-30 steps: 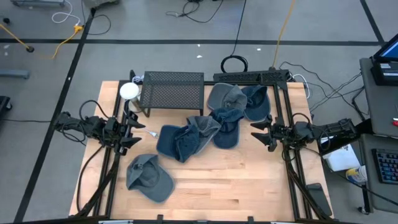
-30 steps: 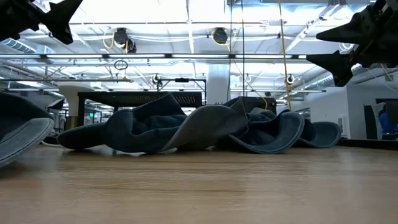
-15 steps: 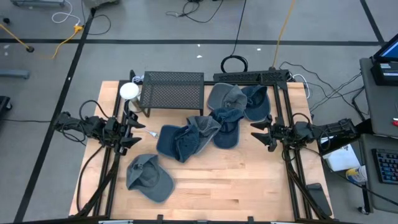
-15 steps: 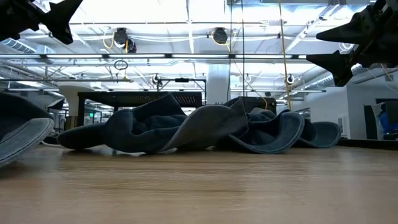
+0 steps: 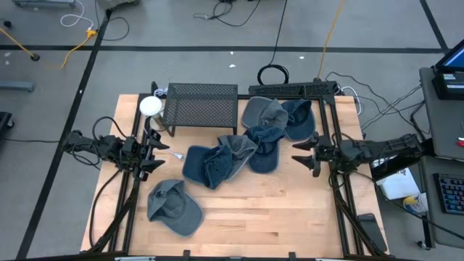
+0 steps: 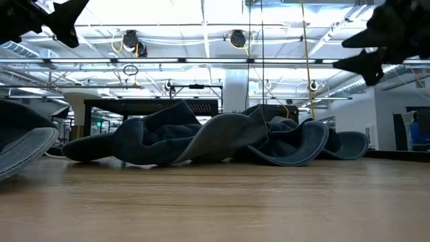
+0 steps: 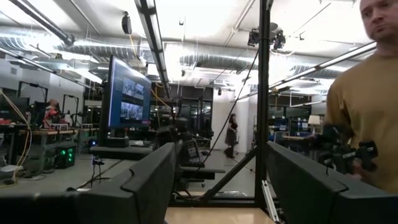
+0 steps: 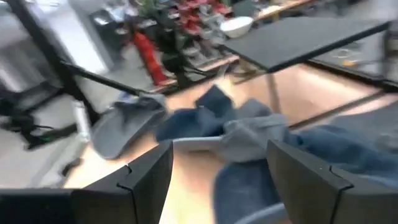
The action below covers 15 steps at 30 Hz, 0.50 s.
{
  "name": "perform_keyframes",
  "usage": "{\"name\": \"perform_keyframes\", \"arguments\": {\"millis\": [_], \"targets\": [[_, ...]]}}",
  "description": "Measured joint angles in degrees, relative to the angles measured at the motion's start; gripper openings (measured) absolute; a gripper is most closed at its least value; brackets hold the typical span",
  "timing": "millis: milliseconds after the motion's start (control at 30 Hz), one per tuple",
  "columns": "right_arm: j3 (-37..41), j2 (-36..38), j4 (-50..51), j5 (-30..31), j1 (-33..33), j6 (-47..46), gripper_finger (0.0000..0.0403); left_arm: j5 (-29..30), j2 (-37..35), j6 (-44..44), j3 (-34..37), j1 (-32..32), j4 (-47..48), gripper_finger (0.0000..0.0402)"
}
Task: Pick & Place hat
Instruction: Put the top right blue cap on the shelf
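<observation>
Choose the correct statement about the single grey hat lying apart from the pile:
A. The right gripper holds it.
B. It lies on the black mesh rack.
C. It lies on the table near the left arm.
C: the grey hat lies alone on the wooden table, near the left gripper.

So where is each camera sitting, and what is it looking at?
High view: above the table, looking straight down; both arms, left gripper and right gripper open.
Low view: at tabletop height, facing the pile of hats; grippers in the upper corners.
Left wrist view: looks level into the room, at a person.
Right wrist view: looks down at the hats.
High, low and right wrist views share the pile.
</observation>
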<state>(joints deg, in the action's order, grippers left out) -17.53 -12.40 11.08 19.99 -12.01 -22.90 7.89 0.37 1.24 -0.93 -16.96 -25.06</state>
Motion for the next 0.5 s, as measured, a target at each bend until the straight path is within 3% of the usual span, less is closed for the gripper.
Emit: {"name": "perform_keyframes", "arguments": {"millis": [233, 500], "targets": [[-17.65, -16.20, 19.58, 3.93, 0.01, -5.57, 0.0251, 0.01, 0.01, -0.01, -0.01, 0.01, 0.00, 0.0251], [-37.60, -34.96, 39.08, 1.00, 0.05, -21.71, 0.0251, 0.03, 0.01, -0.01, -0.02, 0.00, -0.02, 0.0251]]}}
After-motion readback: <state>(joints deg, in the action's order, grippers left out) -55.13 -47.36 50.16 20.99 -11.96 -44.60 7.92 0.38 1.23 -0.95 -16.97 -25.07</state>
